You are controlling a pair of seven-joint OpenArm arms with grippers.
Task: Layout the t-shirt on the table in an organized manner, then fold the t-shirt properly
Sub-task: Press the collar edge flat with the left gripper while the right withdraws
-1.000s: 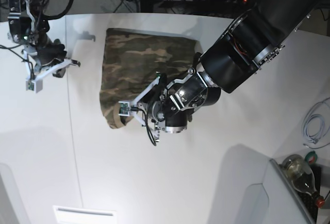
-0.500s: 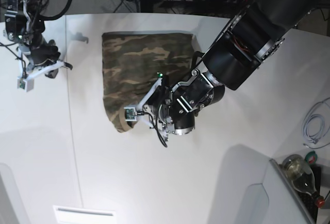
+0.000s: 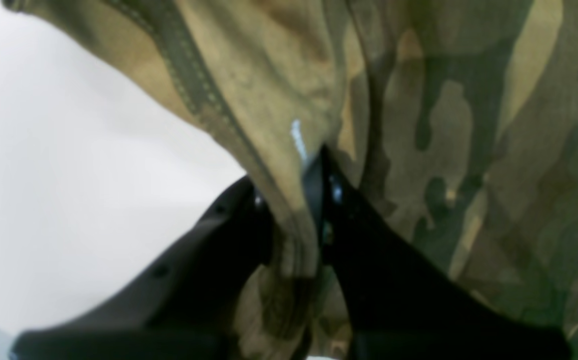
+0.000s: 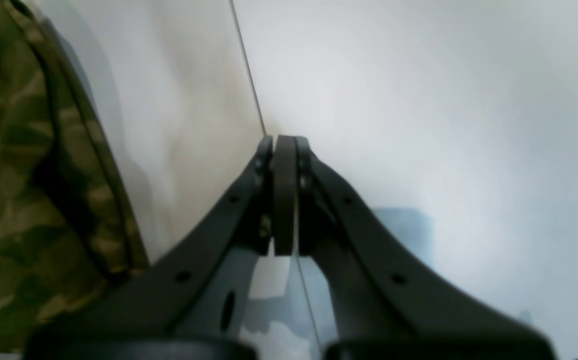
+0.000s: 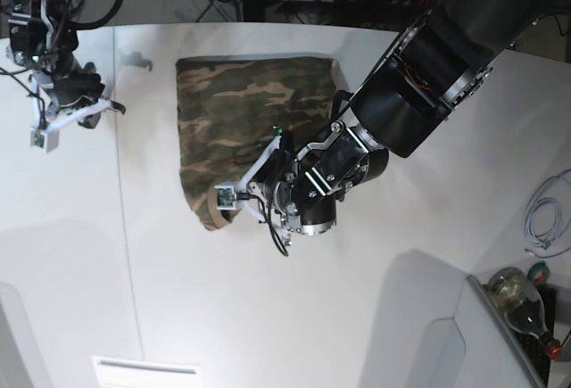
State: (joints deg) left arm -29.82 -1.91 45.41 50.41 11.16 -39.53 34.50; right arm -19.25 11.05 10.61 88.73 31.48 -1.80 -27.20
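The left black two-fingered gripper pinches a stitched hem fold of the soft camouflage cloth t-shirt, which spreads beyond its tips over the smooth white table. Farther off, the right gripper hangs closed and empty, the shirt beside it.

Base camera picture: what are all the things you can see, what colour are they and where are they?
t-shirt: one, green, brown and tan camouflage, on the table's middle.
table: one, white, under everything.
bottle: one, clear glass, bottom right corner.
cable: one, pale, right edge.
left gripper: one, black, shut on the t-shirt's lower edge.
right gripper: one, black, shut and empty, above bare table beside the shirt.
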